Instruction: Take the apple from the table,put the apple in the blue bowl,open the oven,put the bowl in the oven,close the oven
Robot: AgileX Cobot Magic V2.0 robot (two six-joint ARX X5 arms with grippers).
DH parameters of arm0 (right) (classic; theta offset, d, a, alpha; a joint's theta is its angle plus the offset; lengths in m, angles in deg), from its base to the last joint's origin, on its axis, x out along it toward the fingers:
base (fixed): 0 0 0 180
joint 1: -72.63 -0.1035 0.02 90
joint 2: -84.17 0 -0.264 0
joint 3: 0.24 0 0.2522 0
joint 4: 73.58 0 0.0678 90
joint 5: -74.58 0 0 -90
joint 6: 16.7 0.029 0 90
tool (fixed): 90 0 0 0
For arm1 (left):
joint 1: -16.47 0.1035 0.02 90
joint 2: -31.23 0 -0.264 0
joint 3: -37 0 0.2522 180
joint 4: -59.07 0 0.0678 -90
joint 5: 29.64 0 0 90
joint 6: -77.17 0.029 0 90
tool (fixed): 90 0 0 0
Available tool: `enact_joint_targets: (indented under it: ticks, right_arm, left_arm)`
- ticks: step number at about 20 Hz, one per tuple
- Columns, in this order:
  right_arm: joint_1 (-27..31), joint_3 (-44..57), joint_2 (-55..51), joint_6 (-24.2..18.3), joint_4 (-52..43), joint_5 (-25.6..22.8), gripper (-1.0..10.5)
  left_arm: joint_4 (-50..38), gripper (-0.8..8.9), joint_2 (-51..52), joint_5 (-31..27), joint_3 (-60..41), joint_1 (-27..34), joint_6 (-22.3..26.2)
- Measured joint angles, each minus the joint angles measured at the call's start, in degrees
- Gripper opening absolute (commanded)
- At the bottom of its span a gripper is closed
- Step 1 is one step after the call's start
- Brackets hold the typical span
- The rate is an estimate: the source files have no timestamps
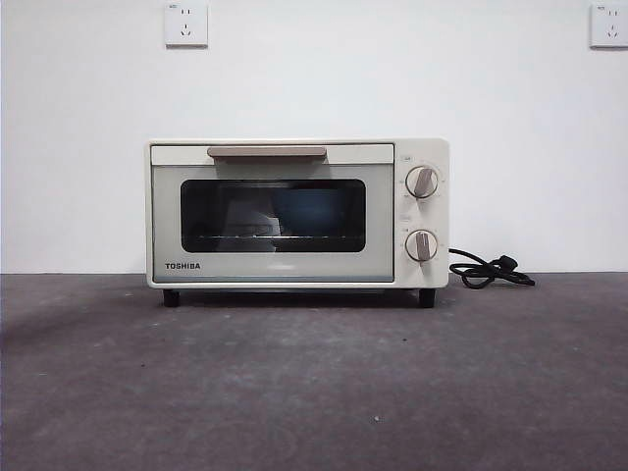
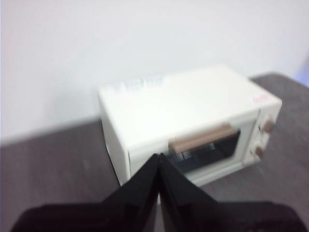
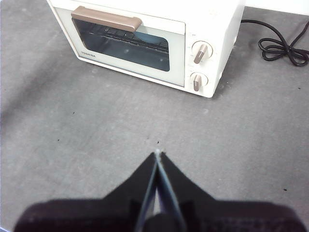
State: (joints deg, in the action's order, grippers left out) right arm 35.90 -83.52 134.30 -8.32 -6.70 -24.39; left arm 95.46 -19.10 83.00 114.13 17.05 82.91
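The cream oven (image 1: pixel 294 265) stands at the back of the table (image 1: pixel 314 392) with its dark glass door shut and its beige handle (image 1: pixel 267 152) at the top. Through the glass a blue shape, the blue bowl (image 1: pixel 316 209), rests on the rack inside. The apple is hidden. My left gripper (image 2: pixel 158 157) is shut and empty, hanging above and to one side of the oven (image 2: pixel 183 104). My right gripper (image 3: pixel 157 153) is shut and empty too, over bare table in front of the oven (image 3: pixel 212 19). Neither arm shows in the front view.
The oven's black cord (image 1: pixel 491 270) lies coiled on the table beside the two knobs (image 1: pixel 422 183). A white wall with two sockets (image 1: pixel 185 24) rises close behind the oven.
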Motion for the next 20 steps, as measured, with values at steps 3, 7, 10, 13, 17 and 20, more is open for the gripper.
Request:
enact_joint_targets:
  ticks: [3, 7, 10, 13, 17, 20]
  right_arm:
    - [0.02, 0.0, 0.0, 0.0, 0.0, -0.02, 0.0]
    - [0.02, 0.02, 0.0, -0.02, 0.0, -0.02, 0.0]
    - [0.0, 0.0, 0.0, -0.02, 0.0, -0.02, 0.0]
    - [0.0, 0.02, 0.0, 0.0, 0.0, -0.02, 0.0]
    - [0.02, 0.0, 0.0, 0.0, 0.02, -0.02, 0.0]
    - [0.0, 0.02, 0.0, 0.0, 0.0, -0.02, 0.0]
  left_arm:
    - [-13.7, -0.04, 9.46, -0.57, -12.0, 0.0, 5.66]
    - [-22.95, -0.04, 19.65, -5.92, -30.88, 0.0, 7.26]
    - [-26.34, -0.04, 24.65, -7.1, -40.57, 0.2, 7.82]
    - [-28.57, -0.04, 29.31, -13.64, -44.24, 0.37, 8.22]
    - [-28.98, -0.04, 33.86, -18.95, -50.45, 0.5, 8.22]
    - [-27.95, -0.04, 40.37, -19.06, -57.07, 0.52, 7.19]
